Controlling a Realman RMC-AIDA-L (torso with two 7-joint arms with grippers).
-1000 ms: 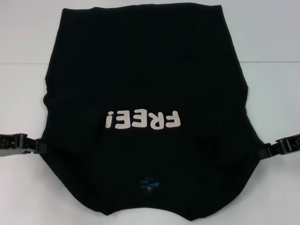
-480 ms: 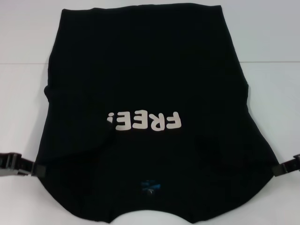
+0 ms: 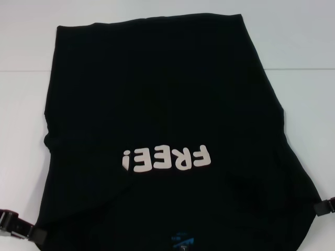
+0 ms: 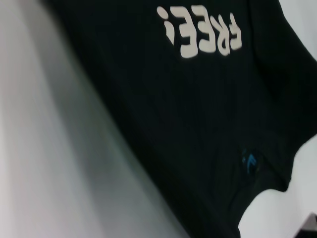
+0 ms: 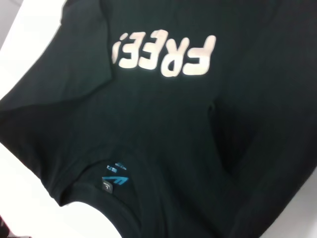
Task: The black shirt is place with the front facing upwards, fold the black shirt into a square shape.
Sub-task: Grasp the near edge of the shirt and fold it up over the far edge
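Observation:
The black shirt [image 3: 157,94] lies spread on the white table, front up, its white "FREE!" lettering [image 3: 166,158] upside down to me. Its blue neck label [image 3: 183,241] is at the near edge of the view. My left gripper [image 3: 36,234] meets the shirt's near left corner, and my right gripper [image 3: 318,208] meets the near right corner; each is shut on the fabric edge, with the fingertips visible against the cloth. The left wrist view shows the shirt [image 4: 173,109] and its label [image 4: 249,162]. In the right wrist view I see the shirt [image 5: 198,139], its lettering [image 5: 166,54] and its label [image 5: 115,181].
The white table [image 3: 303,78] shows on both sides of the shirt and beyond its far hem, with a faint seam line running across it. Bare table surface [image 4: 49,148] also fills one side of the left wrist view.
Both grippers have moved toward me and slightly outward, dragging the shirt with them. The lettering and neck label now sit lower in the head view.

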